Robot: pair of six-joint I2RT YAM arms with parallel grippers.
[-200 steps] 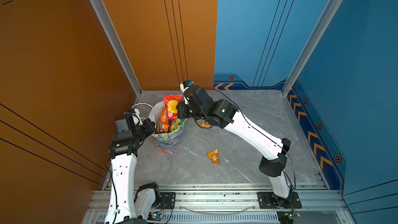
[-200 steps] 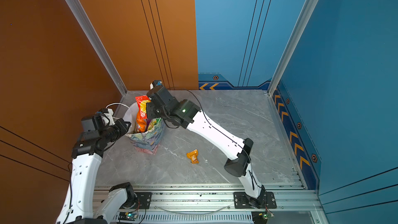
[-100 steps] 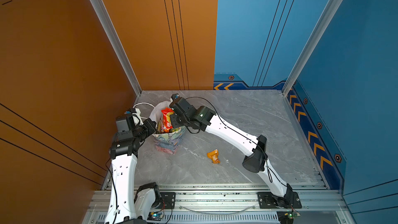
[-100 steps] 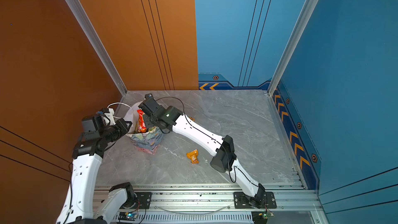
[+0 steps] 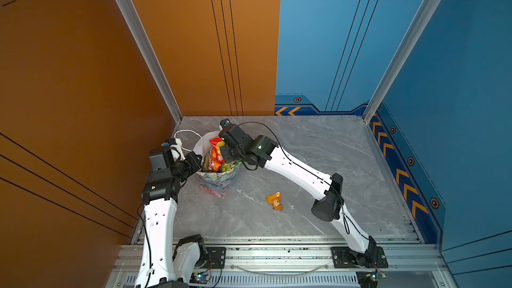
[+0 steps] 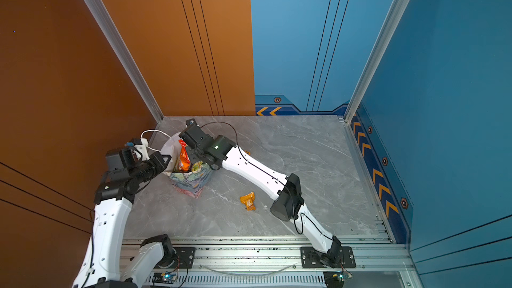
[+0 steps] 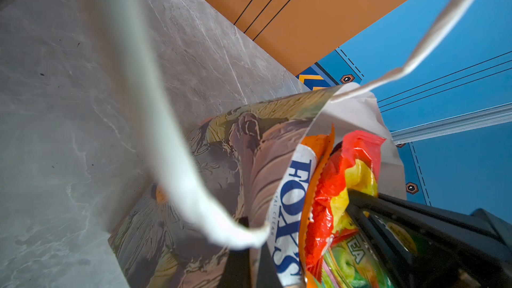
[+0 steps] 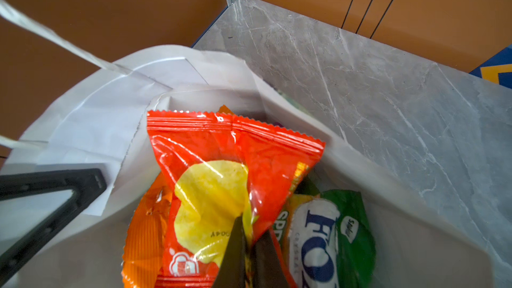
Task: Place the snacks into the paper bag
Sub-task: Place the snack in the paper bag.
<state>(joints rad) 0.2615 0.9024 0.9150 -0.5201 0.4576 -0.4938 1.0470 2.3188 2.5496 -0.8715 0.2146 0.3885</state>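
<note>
The paper bag (image 5: 219,182) (image 6: 191,184) stands upright at the table's left, floral outside and white inside (image 8: 97,106). My left gripper (image 5: 198,160) (image 7: 250,261) is shut on the bag's near rim, with the paper wall (image 7: 221,162) between its fingers. Over the bag's mouth, my right gripper (image 5: 225,156) (image 8: 249,245) is shut on a red snack packet (image 8: 221,167) (image 5: 216,150) that stands half inside the bag. A green-and-white packet (image 8: 332,239) and an orange one (image 8: 146,234) lie beside it in the bag. Two small orange packets lie loose on the table.
The bag sits close to the orange side wall (image 5: 110,106) and the back left corner. A white cord handle (image 5: 188,132) loops out behind the bag. The right arm's elbow (image 5: 327,203) hangs low over the table, right of the loose orange packets.
My right gripper has come down and to the left with the red packet, from above the bag into its mouth. The left gripper has stayed on the rim.
</note>
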